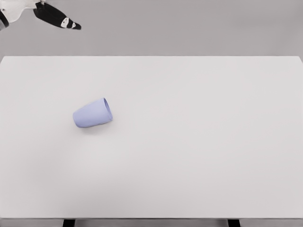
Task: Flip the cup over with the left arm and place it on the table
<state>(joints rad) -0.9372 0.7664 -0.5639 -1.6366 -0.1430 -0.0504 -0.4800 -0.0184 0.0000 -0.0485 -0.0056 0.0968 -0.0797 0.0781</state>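
Head view takes in a wide white table (189,142) under a plain grey backdrop, and the table serves as the landmark for everything else.

Starting at the far left, the left hand (57,18) shows in the upper corner, above and beyond the table's back edge, well apart from the tabletop. A short piece of white arm leads into it from the picture's left edge. The hand is dark, with the fingers (71,23) stretched out together, pointing rightward and slightly down, pale patches near their tips. The fingers are extended and hold nothing.

Moving right, the cup (93,113) lies on its side on the table's left half, roughly midway between the back edge and the front edge. It is a pale lavender-blue, tapered tumbler. Its wider rim faces right and a little toward the back edge; its narrower base points left toward the table's left side. A faint shadow sits just under it on the tabletop. The cup is well apart from the left hand.

Farther right, two dark table legs (233,222) peek out below the front edge.
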